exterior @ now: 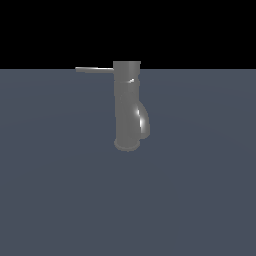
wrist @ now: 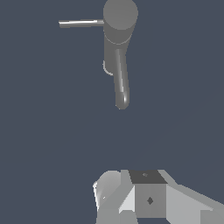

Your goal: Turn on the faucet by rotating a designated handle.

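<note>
My white hand sits well apart from the dark grey glossy cylindrical faucet; I cannot tell its opening. The thin grey rod handle bears no writing.

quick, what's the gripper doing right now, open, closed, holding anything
Gripper: only partly in the wrist view and absent from the exterior view, so open or closed cannot be told. It holds nothing visible and is well clear of the faucet and handle.
</note>
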`<state>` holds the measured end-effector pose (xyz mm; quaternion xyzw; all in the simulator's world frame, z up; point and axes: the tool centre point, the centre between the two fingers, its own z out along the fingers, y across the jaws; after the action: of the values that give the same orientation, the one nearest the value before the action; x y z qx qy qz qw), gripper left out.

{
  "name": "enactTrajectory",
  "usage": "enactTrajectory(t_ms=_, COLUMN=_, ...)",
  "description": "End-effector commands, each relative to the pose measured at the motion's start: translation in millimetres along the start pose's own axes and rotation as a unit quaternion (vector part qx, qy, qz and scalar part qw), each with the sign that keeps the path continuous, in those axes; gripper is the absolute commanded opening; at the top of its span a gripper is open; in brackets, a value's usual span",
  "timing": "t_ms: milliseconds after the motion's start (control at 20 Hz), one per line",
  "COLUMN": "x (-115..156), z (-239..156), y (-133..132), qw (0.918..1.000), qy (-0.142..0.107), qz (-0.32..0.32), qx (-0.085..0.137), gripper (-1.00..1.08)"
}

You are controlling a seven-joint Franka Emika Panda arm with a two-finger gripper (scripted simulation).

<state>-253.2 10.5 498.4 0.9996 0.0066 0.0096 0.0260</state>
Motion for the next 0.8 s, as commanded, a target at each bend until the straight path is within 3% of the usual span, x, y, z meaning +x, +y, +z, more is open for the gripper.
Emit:
enactTrajectory(t_ms=0, x=0.0, z=0.0, y=0.0, qw=1.0, qy=0.0, qz=0.0, qx=0.0, gripper=-1.0)
enactTrajectory(t_ms=750, x=9.8, z=-4.9, y=6.7, qw=0.9999, qy=0.008, qz=0.008, qx=-0.002, gripper=-1.0)
